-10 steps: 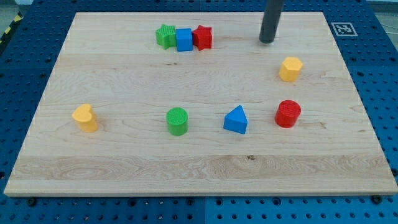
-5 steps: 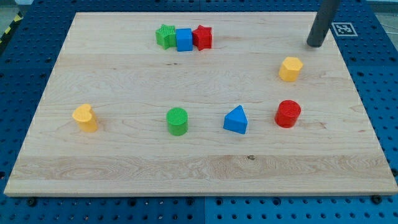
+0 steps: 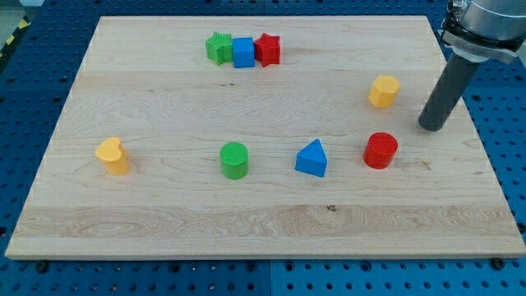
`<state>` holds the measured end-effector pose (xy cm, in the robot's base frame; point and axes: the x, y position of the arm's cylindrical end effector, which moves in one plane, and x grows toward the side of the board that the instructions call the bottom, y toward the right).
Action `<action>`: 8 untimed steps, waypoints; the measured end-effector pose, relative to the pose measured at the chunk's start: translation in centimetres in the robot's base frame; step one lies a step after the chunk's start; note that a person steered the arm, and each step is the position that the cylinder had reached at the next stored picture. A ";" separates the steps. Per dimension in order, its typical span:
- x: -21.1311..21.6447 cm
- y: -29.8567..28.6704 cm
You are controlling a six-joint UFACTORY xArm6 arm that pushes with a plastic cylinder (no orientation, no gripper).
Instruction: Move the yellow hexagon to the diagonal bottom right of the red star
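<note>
The yellow hexagon (image 3: 384, 90) sits on the wooden board toward the view's right. The red star (image 3: 267, 49) is near the view's top, at the right end of a touching row with a blue cube (image 3: 243, 52) and a green star (image 3: 219, 48). My tip (image 3: 433, 128) rests on the board to the right of and a little below the yellow hexagon, apart from it, and above right of the red cylinder (image 3: 380, 150).
A blue triangular block (image 3: 311, 158) and a green cylinder (image 3: 234, 159) lie in the lower middle. A yellow heart-like block (image 3: 113, 155) sits at the left. The board's right edge (image 3: 485, 140) is close to my tip.
My tip has swept from the board's top middle to the right, then down toward the view's bottom, ending beside the yellow hexagon. No block has moved.
</note>
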<state>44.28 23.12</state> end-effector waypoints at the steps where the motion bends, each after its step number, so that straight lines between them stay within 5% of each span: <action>1: 0.0 -0.7; 8: -7.8 -3.1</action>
<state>36.53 20.03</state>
